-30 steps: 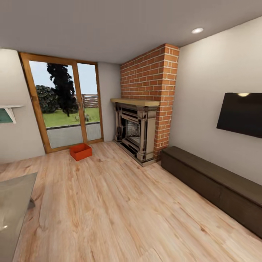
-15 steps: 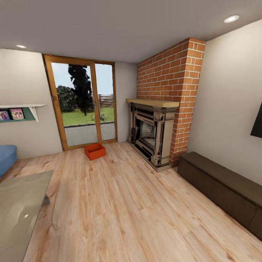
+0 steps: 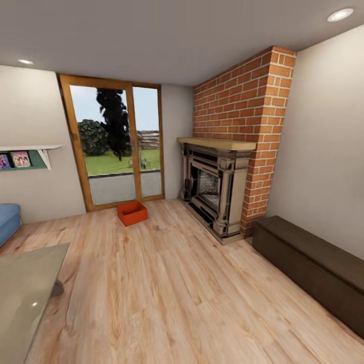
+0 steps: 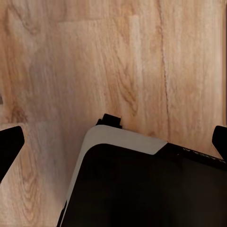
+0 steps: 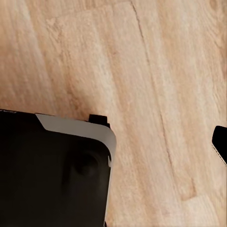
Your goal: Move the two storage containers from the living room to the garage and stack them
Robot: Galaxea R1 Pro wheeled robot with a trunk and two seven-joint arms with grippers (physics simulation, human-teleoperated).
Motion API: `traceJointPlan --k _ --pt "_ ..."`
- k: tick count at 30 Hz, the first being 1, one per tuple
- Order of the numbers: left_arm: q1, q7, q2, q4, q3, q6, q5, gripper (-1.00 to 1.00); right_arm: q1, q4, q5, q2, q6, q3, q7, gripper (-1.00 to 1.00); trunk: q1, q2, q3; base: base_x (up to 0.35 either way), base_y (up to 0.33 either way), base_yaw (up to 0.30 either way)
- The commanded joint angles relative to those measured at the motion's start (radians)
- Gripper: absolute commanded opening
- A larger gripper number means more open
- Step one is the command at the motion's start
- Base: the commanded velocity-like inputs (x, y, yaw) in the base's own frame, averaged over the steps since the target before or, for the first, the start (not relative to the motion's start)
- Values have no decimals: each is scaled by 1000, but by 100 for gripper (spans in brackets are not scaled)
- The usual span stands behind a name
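One orange-red storage container (image 3: 132, 213) sits on the light wood planks of the living room, just in front of the glass doors (image 3: 116, 144) and far ahead of me. The second container is out of view. In the left wrist view my left gripper (image 4: 113, 142) hangs open over the planks above the robot's dark base (image 4: 142, 189), with its fingertips (image 4: 9, 146) wide apart and nothing between them. My right gripper (image 5: 113, 142) shows one fingertip (image 5: 220, 142) far out at the picture's edge, so it stands open and holds nothing.
A brick fireplace (image 3: 222, 187) stands right of the doors. A long dark low bench (image 3: 313, 268) runs along the right wall. A glass table (image 3: 25, 293) is near at the left, with a blue sofa (image 3: 7, 220) and a wall shelf (image 3: 25, 154) behind it.
The camera has turned left and moved a little forward, so the whole picture shifted right. The sofa and more of the shelf have come into view and the wall television has left it. The container has not moved.
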Motion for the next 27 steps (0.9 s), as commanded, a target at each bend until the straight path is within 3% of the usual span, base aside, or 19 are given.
traceJointPlan --k 1,27 --pt "-1 3 0 0 -7 -4 7 100 -1 2 -10 0 -5 9 -1 100 1 -1 -2 322 0 0" --pt "-1 2 0 0 -6 -2 7 100 -1 2 -2 3 -8 14 -7 100 1 -1 -2 322 0 0"
